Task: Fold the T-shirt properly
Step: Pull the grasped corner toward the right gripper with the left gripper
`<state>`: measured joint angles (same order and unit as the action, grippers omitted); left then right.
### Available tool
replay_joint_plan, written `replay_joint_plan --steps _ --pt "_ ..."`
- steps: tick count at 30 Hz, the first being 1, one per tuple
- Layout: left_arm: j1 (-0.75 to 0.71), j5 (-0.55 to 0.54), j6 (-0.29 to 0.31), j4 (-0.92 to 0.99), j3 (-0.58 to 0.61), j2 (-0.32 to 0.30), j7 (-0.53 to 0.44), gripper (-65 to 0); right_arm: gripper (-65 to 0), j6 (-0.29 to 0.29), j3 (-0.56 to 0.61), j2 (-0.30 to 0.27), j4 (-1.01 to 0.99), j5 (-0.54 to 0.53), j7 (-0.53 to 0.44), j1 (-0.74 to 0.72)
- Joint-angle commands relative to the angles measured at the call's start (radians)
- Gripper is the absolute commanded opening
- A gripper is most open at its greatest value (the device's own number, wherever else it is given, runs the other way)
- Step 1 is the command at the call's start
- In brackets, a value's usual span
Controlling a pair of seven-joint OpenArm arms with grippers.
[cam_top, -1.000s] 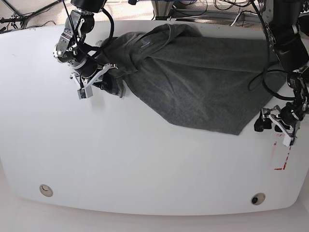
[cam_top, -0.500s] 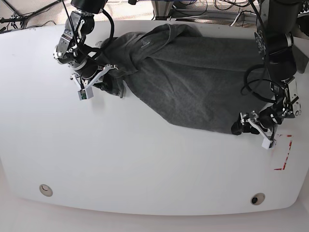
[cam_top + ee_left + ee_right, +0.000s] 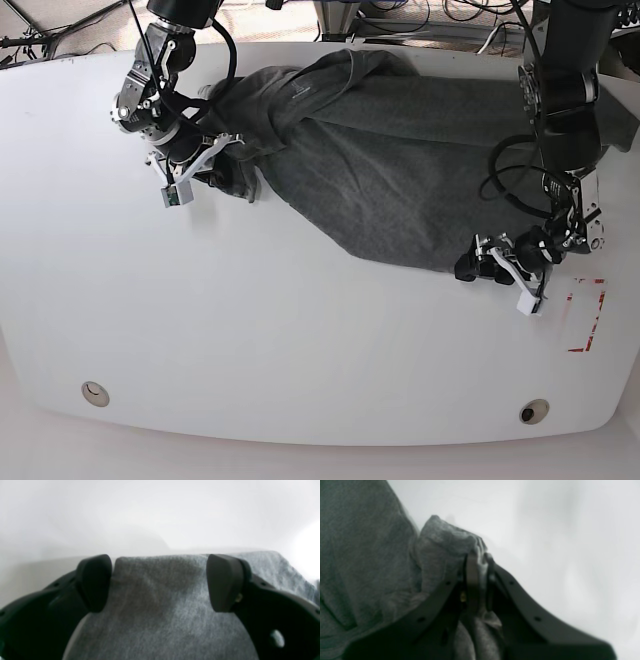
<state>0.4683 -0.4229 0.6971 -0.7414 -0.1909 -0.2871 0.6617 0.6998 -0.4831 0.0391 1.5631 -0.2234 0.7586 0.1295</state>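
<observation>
The left end effector (image 3: 478, 268) stands wide open, its two fingers (image 3: 95, 582) on both sides of the T-shirt (image 3: 420, 170) hem. The right end effector (image 3: 210, 165) is closed on a bunched fold of the T-shirt. The shirt lies crumpled across the far side of the white table (image 3: 300, 350).

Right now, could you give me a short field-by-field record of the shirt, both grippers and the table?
cloth: T-shirt, dark grey, spread unfolded and rumpled
right gripper: shut, pinching a bunched fold of the shirt
left gripper: open, jaws straddling the shirt's near corner, not clamped
surface: white table
marking: red tape corner beside the left gripper
fold status: not yet folded
</observation>
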Motion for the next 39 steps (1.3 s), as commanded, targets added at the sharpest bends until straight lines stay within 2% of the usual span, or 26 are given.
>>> replay_joint_plan --steps 1,3,7,12,18,25,28,34,36,39 --pt "0.017 0.008 0.001 -0.008 0.003 -0.005 0.042 -13.9 -65.0 -0.002 -0.001 -0.003 0.006 0.026 0.026 -0.009" --pt "0.017 0.008 0.001 -0.008 0.003 -0.005 0.053 -18.6 -65.0 -0.002 -0.001 -0.003 0.006 0.026 0.026 -0.009" --pt "0.016 0.008 0.001 -0.010 0.005 -0.007 0.077 -23.2 -65.0 -0.002 -0.001 -0.003 0.006 0.026 0.028 -0.011" --pt "0.013 0.009 0.001 -0.010 0.005 -0.013 0.086 -20.8 -65.0 -0.002 -0.001 -0.002 0.006 0.026 0.028 -0.011" --pt "-0.015 0.011 0.001 -0.010 0.012 -0.022 0.088 -14.4 -65.0 -0.002 -0.001 0.000 0.009 0.026 0.028 -0.011" --pt "-0.018 0.005 0.001 -0.010 0.130 -0.034 0.109 -15.4 -65.0 -0.002 -0.001 0.002 0.049 0.026 0.032 -0.011" --pt "-0.018 0.009 0.001 -0.010 0.172 -0.034 0.109 -25.4 -65.0 -0.002 -0.001 0.002 0.064 0.026 0.034 -0.011" --pt "-0.019 0.011 0.001 -0.010 0.182 -0.030 0.108 -59.3 -65.0 -0.002 -0.001 0.002 0.070 0.026 0.034 -0.015" --pt "-0.019 0.011 0.001 -0.010 0.182 -0.030 0.108 -65.0 -65.0 -0.002 -0.001 0.002 0.070 0.026 0.034 -0.018" --pt "-0.019 0.011 0.001 -0.013 0.182 -0.030 0.108 -65.0 -65.0 -0.002 -0.001 0.002 0.070 0.026 0.034 -0.020"
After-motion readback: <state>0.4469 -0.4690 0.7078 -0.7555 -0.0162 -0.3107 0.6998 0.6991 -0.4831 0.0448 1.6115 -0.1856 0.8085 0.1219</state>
